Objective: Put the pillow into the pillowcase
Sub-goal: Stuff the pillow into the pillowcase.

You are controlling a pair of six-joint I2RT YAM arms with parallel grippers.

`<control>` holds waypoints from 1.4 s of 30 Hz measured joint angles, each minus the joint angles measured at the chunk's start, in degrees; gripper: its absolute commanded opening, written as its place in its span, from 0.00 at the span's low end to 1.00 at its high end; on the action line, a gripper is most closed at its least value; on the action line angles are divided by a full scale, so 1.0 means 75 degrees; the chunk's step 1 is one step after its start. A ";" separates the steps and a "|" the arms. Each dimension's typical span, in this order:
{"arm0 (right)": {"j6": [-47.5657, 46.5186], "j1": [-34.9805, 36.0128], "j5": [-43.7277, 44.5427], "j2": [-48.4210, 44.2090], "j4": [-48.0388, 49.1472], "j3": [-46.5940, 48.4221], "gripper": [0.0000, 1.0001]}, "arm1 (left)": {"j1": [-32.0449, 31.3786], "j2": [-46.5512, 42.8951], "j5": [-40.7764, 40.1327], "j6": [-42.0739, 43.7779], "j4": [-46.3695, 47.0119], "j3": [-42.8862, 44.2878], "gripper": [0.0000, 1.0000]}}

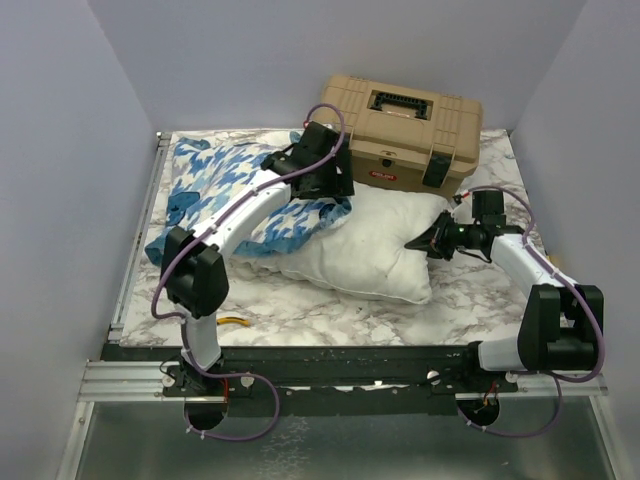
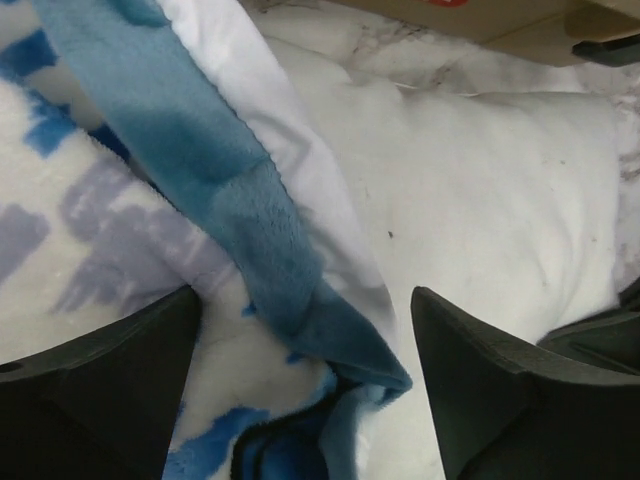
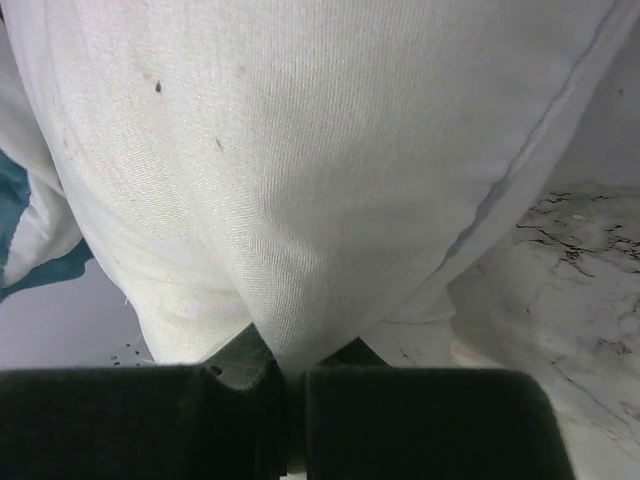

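Clamped shut, my right gripper (image 3: 290, 375) pinches a fold of the pillow (image 1: 365, 250), which lies on the marble table (image 1: 330, 315), one end overlapped by the pillowcase (image 1: 225, 185). My left gripper (image 2: 303, 330) hangs wide open over its blue frill; a tan toolbox (image 1: 405, 130) stands behind.

On the table (image 1: 330, 318) the pillow (image 1: 365, 255) lies mid-frame. The pillowcase (image 1: 215, 190) lies upper left, overlapping the pillow's left end. A toolbox (image 1: 400, 135) stands behind, upper centre.
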 measured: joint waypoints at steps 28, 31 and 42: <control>0.3806 0.1326 -0.1139 0.0076 0.6097 -0.0513 0.00 | -0.2078 0.0181 0.0102 -0.0539 -0.1422 0.2072 0.00; 0.4366 0.1489 -0.1148 0.0143 0.7102 -0.0507 0.00 | -0.2460 0.0286 0.0152 -0.0787 -0.1504 0.2465 0.00; 0.5951 0.1749 -0.1081 0.0245 1.0139 -0.0058 0.00 | -0.2474 0.0332 0.0609 -0.1422 -0.1530 0.4354 0.00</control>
